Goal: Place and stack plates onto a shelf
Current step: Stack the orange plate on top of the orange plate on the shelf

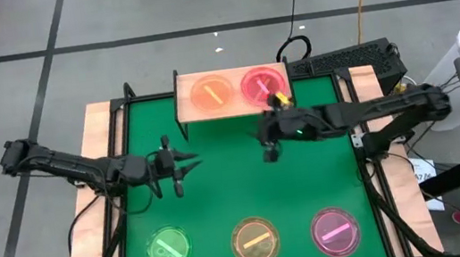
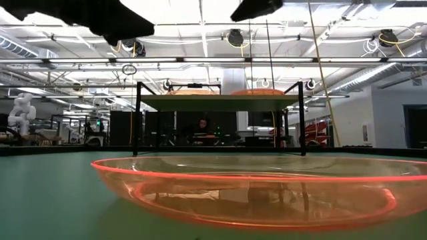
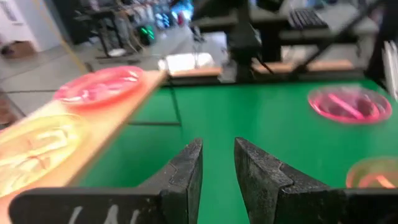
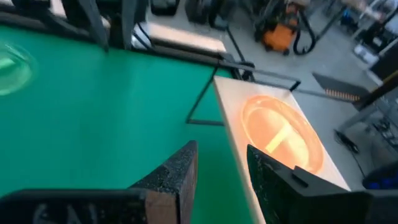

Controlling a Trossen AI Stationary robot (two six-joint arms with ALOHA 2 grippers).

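The shelf (image 1: 234, 103), a light-wood board on black legs, stands at the mat's far edge and carries an orange plate (image 1: 210, 93) and a pink plate (image 1: 262, 86) side by side. Three more plates lie flat on the green mat by its near edge: green (image 1: 169, 250), orange (image 1: 255, 240) and pink (image 1: 334, 229). My left gripper (image 1: 187, 167) hovers open over the mat's left middle, holding nothing. My right gripper (image 1: 268, 150) hovers open just in front of the shelf, below the pink plate, also holding nothing. In the right wrist view the orange plate (image 4: 283, 137) shows on the shelf (image 4: 233, 109).
A green mat (image 1: 239, 190) covers the table inside a black frame. A keyboard (image 1: 342, 60) and cables lie beyond the shelf on the right. Bare mat stretches between the two grippers and the near row of plates. In the low view the near orange plate (image 2: 253, 190) fills the foreground.
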